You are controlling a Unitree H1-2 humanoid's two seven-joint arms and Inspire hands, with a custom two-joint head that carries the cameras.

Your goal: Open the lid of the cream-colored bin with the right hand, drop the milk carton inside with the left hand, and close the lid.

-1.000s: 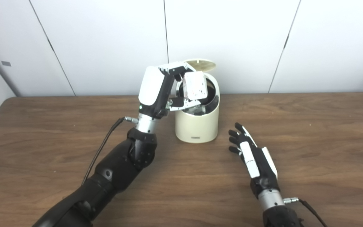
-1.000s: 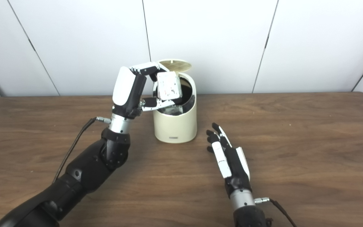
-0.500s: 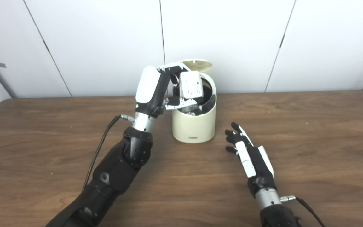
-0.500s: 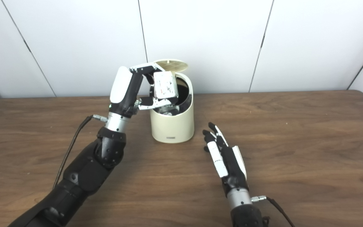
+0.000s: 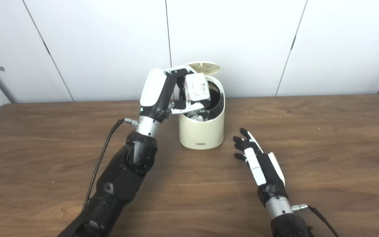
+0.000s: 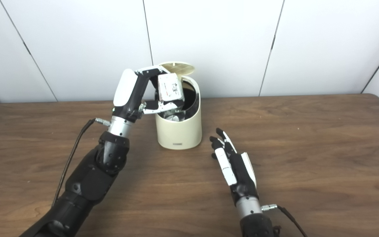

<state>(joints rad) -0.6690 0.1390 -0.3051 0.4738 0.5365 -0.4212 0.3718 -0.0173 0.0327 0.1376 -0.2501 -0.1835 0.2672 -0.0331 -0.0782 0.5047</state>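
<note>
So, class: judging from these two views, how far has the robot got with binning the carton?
Done: the round lid of the cream-colored cylindrical bin stands open. In hand: the left robot hand holds the white milk carton over the bin's mouth, not yet released. Left: dropping it in and closing the lid. The right robot hand waits open above the brown wooden table, right of the bin.

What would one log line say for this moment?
lid: up | left hand: holding milk carton over bin | right hand: open

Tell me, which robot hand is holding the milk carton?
The left hand grips the milk carton over the open bin. The right hand is open and empty, near the table.
</note>
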